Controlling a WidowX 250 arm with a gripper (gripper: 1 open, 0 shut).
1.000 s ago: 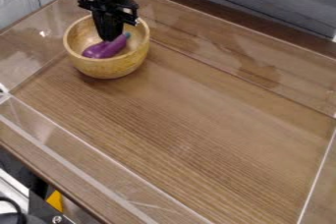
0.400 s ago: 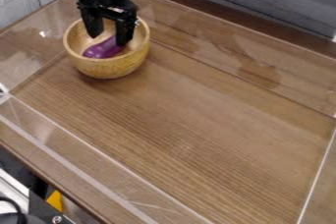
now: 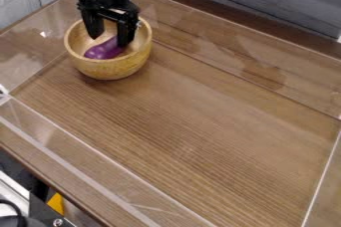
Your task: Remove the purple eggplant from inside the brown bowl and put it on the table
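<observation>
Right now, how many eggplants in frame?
1. The purple eggplant lies inside the brown bowl at the table's far left, between the open end effector fingers. The arm hides part of the bowl, so another could be unseen.

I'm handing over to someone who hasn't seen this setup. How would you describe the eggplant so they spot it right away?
Start at the far left corner of the wooden table, where a round tan wooden bowl sits beneath the black gripper. Inside that bowl, between the open fingers, lies the purple eggplant. It is the only glossy magenta thing in view, and much smaller than the bowl.
</observation>
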